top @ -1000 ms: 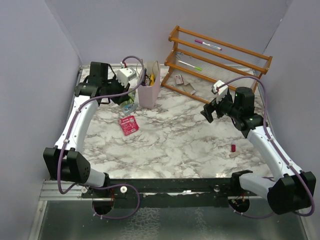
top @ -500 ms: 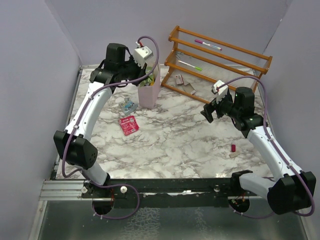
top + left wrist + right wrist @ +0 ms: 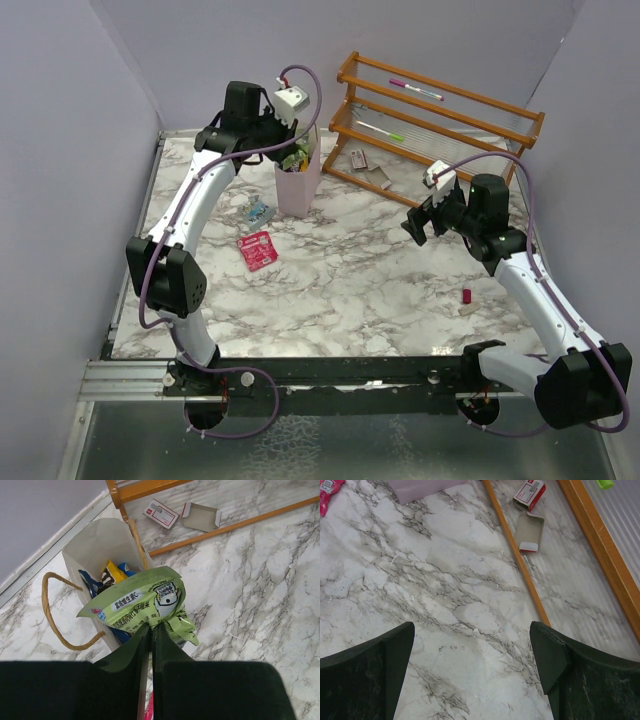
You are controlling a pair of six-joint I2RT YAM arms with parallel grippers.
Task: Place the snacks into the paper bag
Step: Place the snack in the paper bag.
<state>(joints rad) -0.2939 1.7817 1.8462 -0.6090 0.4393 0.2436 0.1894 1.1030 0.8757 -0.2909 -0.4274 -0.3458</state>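
Left claw [image 3: 151, 630] pinches the green packet [image 3: 142, 605] by its crimped end, so it dangles right over the open mouth of the paper bag [image 3: 102, 540], lined up to drop beside the yellow wrapper [image 3: 114, 573] inside. Right claw [image 3: 472, 665] hovers spread wide, holding nothing, over the tabletop [image 3: 445, 605]; a red packet [image 3: 257, 249] lies near the bag, not yet collected.

This is a robotics lab test cell rather than a lived-in room. Plain grey panel walls [image 3: 70, 150] box in a marble-patterned tabletop [image 3: 350, 285], and a left arm [image 3: 195, 205] and a right arm [image 3: 545, 300] are bolted to a metal rail [image 3: 340, 370] at its near edge. What sits on the table reads as staged props: an orange wooden rack [image 3: 440, 110], a paper bag [image 3: 298, 190] and loose snacks [image 3: 257, 249].
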